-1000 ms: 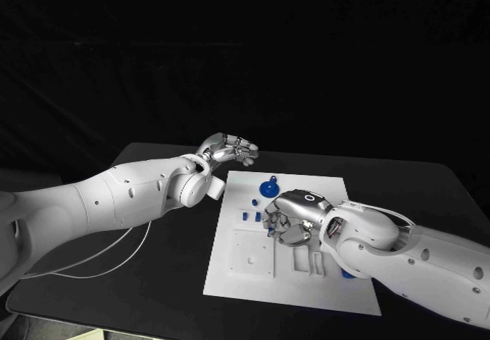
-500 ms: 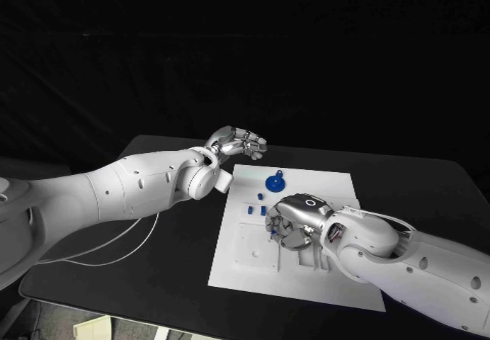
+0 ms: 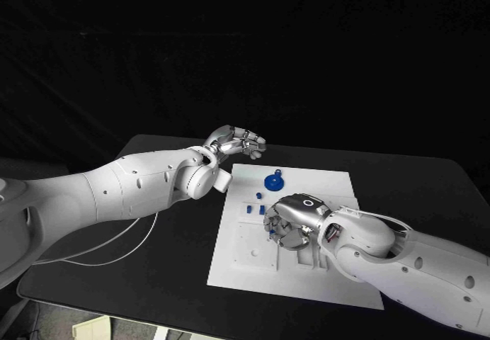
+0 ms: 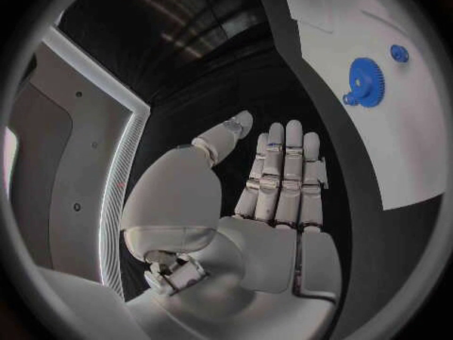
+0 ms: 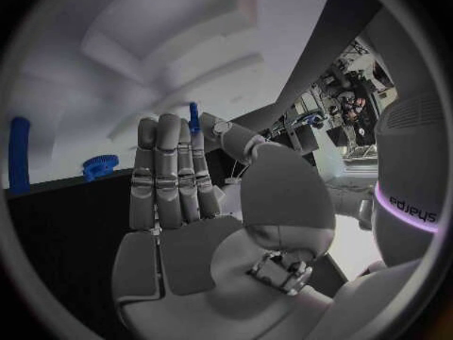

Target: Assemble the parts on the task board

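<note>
The white task board [image 3: 245, 273] lies in the middle of the black table. A blue gear [image 3: 272, 183] and a small blue peg [image 3: 277, 172] stand at its far end, seen again as gear [image 4: 366, 79] and gear [image 5: 99, 165]. Two small blue parts [image 3: 254, 210] sit left of centre. My right hand [image 3: 289, 225] hovers over the board's middle, palm down, and pinches a thin blue peg [image 5: 193, 116] between thumb and finger. My left hand [image 3: 237, 143] hangs off the board's far left corner; this left hand [image 4: 274, 196] has partly curled fingers and holds nothing.
Pale recessed slots [image 3: 306, 258] mark the board's near half, under my right forearm. A white cable [image 3: 112, 258] loops on the table left of the board. Bare black table [image 3: 418, 184] lies to the right and beyond the board.
The whole head picture shifted, so the camera moved. Against the board, both hands stay almost where they were, and the right hand keeps its pinch.
</note>
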Controlling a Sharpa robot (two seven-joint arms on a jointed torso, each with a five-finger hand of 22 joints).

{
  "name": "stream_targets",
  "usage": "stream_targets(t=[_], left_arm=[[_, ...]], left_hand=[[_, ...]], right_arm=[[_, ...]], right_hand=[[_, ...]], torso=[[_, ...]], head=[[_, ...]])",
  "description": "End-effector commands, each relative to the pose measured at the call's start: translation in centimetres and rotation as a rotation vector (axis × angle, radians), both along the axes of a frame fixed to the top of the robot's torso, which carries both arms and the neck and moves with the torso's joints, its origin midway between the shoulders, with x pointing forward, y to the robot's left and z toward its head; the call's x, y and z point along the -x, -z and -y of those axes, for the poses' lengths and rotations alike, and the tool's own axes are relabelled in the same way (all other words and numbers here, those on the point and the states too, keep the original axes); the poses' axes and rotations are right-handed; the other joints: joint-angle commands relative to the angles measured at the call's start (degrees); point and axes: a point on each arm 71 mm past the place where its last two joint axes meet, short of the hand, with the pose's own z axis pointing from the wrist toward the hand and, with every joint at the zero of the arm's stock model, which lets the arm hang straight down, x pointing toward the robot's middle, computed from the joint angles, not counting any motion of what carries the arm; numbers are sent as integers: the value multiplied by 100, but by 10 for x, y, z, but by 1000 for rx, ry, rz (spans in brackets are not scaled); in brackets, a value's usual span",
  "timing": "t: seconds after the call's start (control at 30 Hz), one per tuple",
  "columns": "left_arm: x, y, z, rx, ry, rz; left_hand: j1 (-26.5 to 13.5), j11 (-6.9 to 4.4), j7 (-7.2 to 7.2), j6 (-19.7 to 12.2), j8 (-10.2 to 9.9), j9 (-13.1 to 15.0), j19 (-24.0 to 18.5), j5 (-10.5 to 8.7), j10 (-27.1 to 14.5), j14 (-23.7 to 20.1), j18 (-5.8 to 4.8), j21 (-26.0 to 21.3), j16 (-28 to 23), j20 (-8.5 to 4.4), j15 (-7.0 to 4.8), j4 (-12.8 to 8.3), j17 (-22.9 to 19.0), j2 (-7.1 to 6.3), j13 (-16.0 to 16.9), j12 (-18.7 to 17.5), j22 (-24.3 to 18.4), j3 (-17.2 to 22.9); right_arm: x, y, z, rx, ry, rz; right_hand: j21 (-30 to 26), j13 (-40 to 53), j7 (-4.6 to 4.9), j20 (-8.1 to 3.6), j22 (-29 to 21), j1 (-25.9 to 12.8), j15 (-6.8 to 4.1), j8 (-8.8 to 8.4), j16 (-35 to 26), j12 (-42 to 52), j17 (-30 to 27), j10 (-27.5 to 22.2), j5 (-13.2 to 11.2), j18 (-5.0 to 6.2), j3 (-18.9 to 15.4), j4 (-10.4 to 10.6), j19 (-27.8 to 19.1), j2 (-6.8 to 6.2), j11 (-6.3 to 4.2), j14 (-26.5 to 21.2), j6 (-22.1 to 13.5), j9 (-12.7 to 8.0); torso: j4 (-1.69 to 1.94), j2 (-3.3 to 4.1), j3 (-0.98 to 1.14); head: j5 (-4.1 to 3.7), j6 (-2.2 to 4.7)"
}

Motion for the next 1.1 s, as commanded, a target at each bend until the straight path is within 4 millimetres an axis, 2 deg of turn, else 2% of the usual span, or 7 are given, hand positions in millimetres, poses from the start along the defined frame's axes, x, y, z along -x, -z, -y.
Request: stream_targets(t=[0.03,0.57,1.1], left_arm=[[0,-1,2,11,13,1],[0,-1,3,11,14,-1],[0,-1,3,10,14,-3]], left_hand=[[-31,28,-12,-36,14,-8,-17,31,-33,18,67,-31,-35,17,2,-13,8,15,-8,-14,9,-27],[-34,30,-10,-41,13,-10,-17,30,-37,18,67,-36,-47,18,4,-11,21,15,-11,-14,13,-29],[-32,31,-7,-48,11,-12,-19,30,-41,18,67,-41,-60,19,5,-13,34,14,-15,-15,17,-29]], right_arm=[[2,2,-2,11,-8,5],[5,3,-5,8,-18,-4],[4,9,-5,53,-17,-4]], right_hand=[[34,9,15,4,10,13,-59,10,40,-5,7,51,14,84,5,-37,33,18,-6,1,44,-10],[35,16,15,3,13,12,-59,9,42,-9,8,54,15,84,7,-35,35,21,-6,2,45,-6],[36,24,14,2,16,13,-60,8,45,-13,10,56,13,84,8,-37,36,20,-7,3,46,-3]], torso=[[6,0,-3],[3,-2,-3],[1,-4,1]], head=[[11,-5],[68,-45],[82,-71]])
